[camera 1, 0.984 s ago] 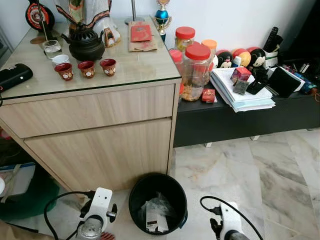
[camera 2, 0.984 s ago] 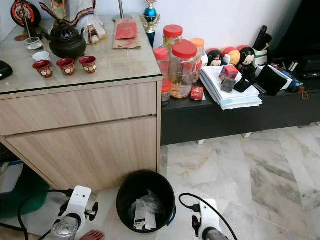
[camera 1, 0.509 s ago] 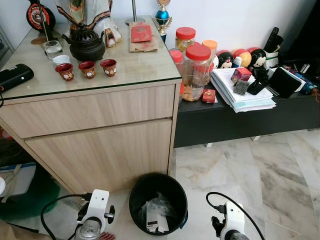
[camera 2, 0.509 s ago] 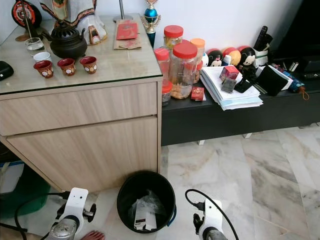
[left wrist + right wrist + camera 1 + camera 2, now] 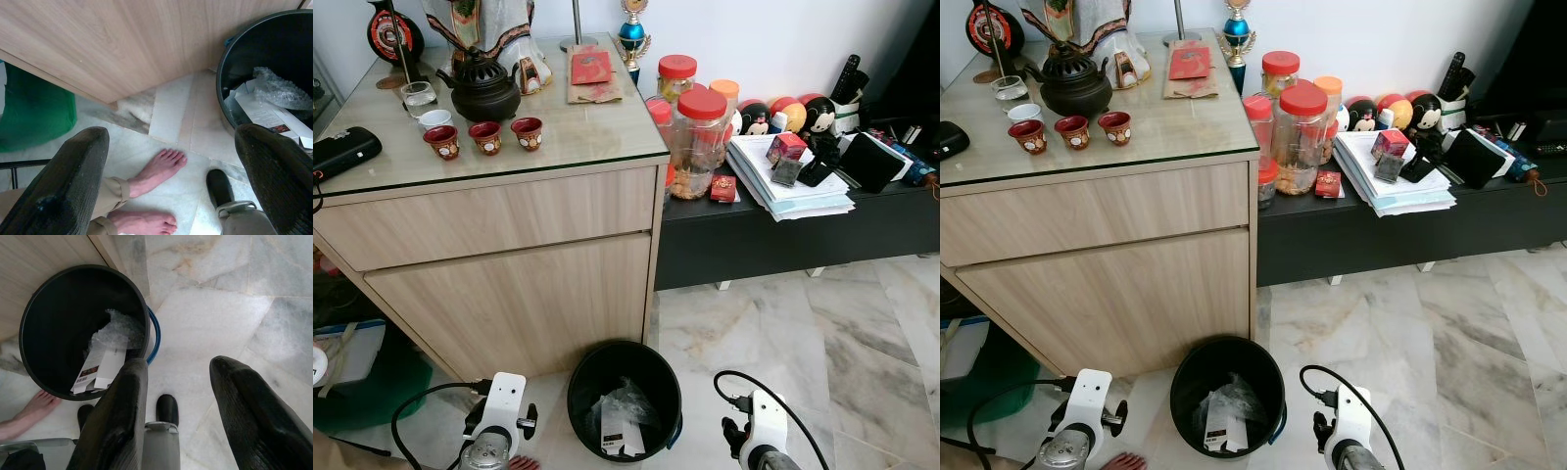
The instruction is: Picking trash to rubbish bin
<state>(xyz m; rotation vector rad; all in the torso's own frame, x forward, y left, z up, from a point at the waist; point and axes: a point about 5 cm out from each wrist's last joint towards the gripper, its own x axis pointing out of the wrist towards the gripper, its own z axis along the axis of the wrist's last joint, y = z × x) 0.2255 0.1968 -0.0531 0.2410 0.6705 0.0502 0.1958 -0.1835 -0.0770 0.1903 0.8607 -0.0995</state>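
Left hand (image 5: 171,181): black fingers (image 5: 68,186) spread wide apart, nothing between them, hanging low above the marble floor (image 5: 783,313) just beside the bin. Right hand (image 5: 178,416): fingers likewise apart and empty, held over the floor on the bin's other side. Under the left hand: a person's bare feet (image 5: 156,169) and tan trouser cuffs; the robot's own dark foot (image 5: 219,188) stands near the bin wall. Black round rubbish bin (image 5: 625,397): upright on the floor between the two arms, close against the lower drawer front of the wooden cabinet (image 5: 509,284); a blue band shows at its outer edge. Bin contents: crumpled clear bubble wrap (image 5: 117,335) and a white printed card or carton (image 5: 100,369) lying against the inner wall. Green object (image 5: 34,107) on the floor beside the cabinet, kind not clear. Cabinet top: dark teapot (image 5: 481,88), three red cups (image 5: 485,136), a glass, a red packet. Low black shelf (image 5: 803,230) to the right: red-lidded jars (image 5: 697,137), a stack of papers, small figurines. Status, judged: trash already lies in the bin and both hands are free, so a drop looks complete; no loose rubbish is apparent on the visible floor, so what is left, if anything, cannot be told.
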